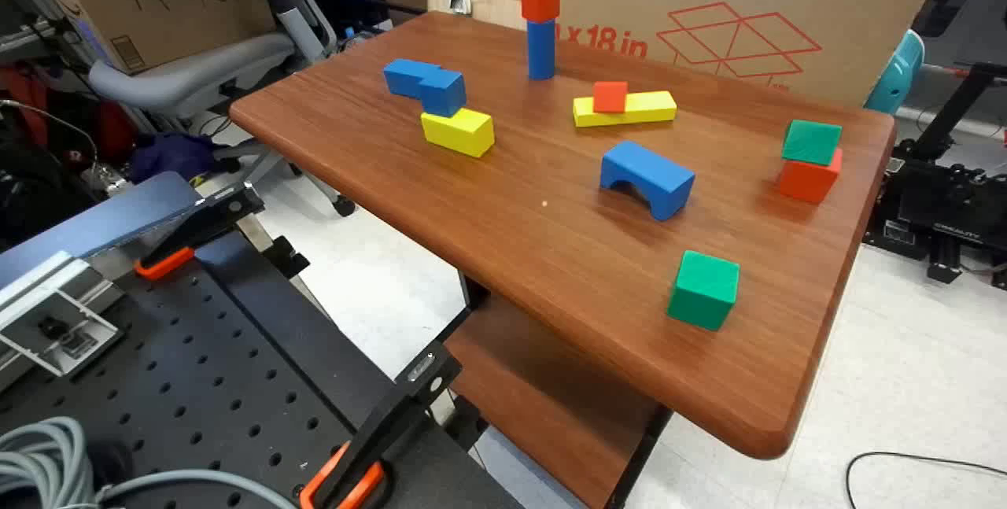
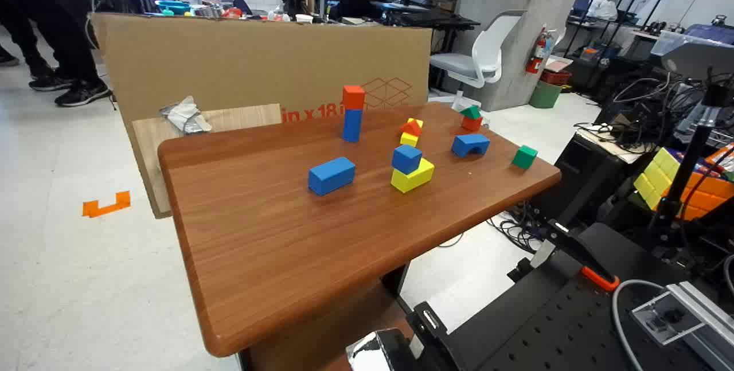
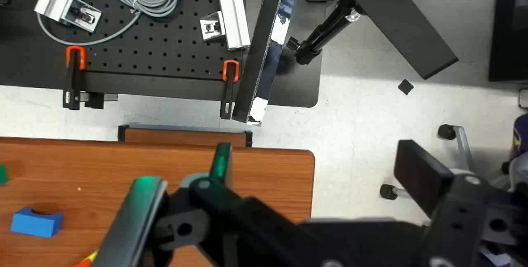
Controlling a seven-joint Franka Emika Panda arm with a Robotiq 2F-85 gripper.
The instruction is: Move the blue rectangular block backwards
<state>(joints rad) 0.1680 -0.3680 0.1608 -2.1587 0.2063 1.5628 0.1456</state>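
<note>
The blue rectangular block lies flat on the brown table, shown in both exterior views (image 1: 407, 78) (image 2: 331, 176). In an exterior view its near end is partly covered by a blue cube (image 1: 443, 93). That cube sits on a yellow block (image 1: 459, 133) beside it; in the other picture of the table a gap shows between the cube and the blue rectangular block. The blue rectangular block is out of sight in the wrist view. My gripper (image 3: 319, 168) shows only in the wrist view. Its two fingers are wide apart with nothing between them. Table edge and floor show beyond the fingers.
A blue arch (image 1: 649, 178), a green cube (image 1: 704, 289), a green-on-red stack (image 1: 810, 167) and a red piece on a yellow bar (image 1: 653, 106) stand on the table (image 2: 258, 239). A blue pillar (image 1: 541, 50) with a red cube stands near the cardboard (image 1: 747, 37).
</note>
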